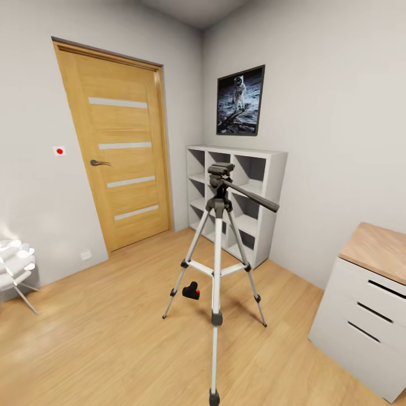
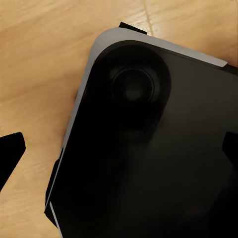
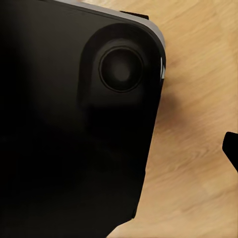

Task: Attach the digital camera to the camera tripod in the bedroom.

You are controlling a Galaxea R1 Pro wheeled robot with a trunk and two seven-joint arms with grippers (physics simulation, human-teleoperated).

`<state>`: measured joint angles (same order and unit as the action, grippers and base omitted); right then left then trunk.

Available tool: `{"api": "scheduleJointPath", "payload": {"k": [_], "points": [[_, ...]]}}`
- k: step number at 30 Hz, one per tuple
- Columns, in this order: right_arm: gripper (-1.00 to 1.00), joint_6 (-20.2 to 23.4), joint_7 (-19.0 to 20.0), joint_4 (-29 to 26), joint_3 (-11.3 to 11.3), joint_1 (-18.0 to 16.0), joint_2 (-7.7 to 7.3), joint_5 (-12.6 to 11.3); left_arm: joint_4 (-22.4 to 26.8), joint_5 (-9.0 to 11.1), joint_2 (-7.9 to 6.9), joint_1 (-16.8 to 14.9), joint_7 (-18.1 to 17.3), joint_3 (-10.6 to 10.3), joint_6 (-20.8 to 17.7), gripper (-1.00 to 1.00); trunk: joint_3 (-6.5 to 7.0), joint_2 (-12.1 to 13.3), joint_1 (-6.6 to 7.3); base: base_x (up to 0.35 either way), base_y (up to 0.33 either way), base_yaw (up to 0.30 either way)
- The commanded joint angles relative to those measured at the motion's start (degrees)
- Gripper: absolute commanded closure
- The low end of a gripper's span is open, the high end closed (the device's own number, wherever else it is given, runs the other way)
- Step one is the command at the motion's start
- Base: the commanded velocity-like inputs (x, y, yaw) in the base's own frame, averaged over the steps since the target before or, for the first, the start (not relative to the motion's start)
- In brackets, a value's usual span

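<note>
The camera tripod [image 1: 217, 265] stands upright on the light wood floor in the middle of the head view, its grey head [image 1: 221, 169] bare and its pan handle pointing right. The digital camera [image 1: 191, 291], small and black with a red spot, lies on the floor between the tripod's legs. My left gripper [image 2: 119, 151] hangs open above the robot's black base [image 2: 148, 148], with dark fingertips [image 2: 11, 151] far apart at the picture's edges. My right gripper [image 3: 119, 151] hangs over the base too. One fingertip [image 3: 231, 148] shows at the edge and nothing is held.
A white cube shelf [image 1: 265, 169] stands behind the tripod under a framed astronaut picture [image 1: 241, 100]. A wooden door [image 1: 121, 146] is at the back left. A white drawer unit with a wooden top [image 1: 366, 304] is at the right, and a white chair [image 1: 17, 265] at the left edge.
</note>
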<state>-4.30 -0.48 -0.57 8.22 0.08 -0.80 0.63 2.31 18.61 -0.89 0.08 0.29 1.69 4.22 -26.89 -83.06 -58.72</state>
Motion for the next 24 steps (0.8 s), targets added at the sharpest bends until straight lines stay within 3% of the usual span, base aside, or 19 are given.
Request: {"api": "scheduleJointPath", "payload": {"k": [1, 10, 19, 24], "points": [[-1.00, -0.11, -0.05, -0.04, 0.30, 0.01, -0.01, 0.06, 0.05, 0.11, 0.01, 0.01, 0.02, 0.13, 0.08, -1.00, -0.04, -0.02, -0.01, 0.114, 0.084, 0.000], [-1.00, -0.16, -0.08, -0.04, 0.30, 0.01, 0.05, 0.07, 0.05, 0.11, 0.01, 0.01, -0.02, 0.12, 0.08, -1.00, -0.04, -0.02, -0.01, 0.188, 0.182, 0.000], [-1.00, -0.19, -0.14, -0.04, 0.30, 0.01, 0.23, 0.07, 0.02, 0.11, 0.01, 0.01, -0.03, 0.16, 0.08, -1.00, -0.04, -0.02, -0.01, 0.157, 0.284, -0.003], [-1.00, -0.18, -0.14, -0.04, 0.23, 0.01, 0.34, 0.07, 0.05, 0.11, 0.01, 0.01, -0.03, 0.16, 0.08, -1.00, -0.04, -0.02, -0.01, 0.075, 0.318, -0.145]]}}
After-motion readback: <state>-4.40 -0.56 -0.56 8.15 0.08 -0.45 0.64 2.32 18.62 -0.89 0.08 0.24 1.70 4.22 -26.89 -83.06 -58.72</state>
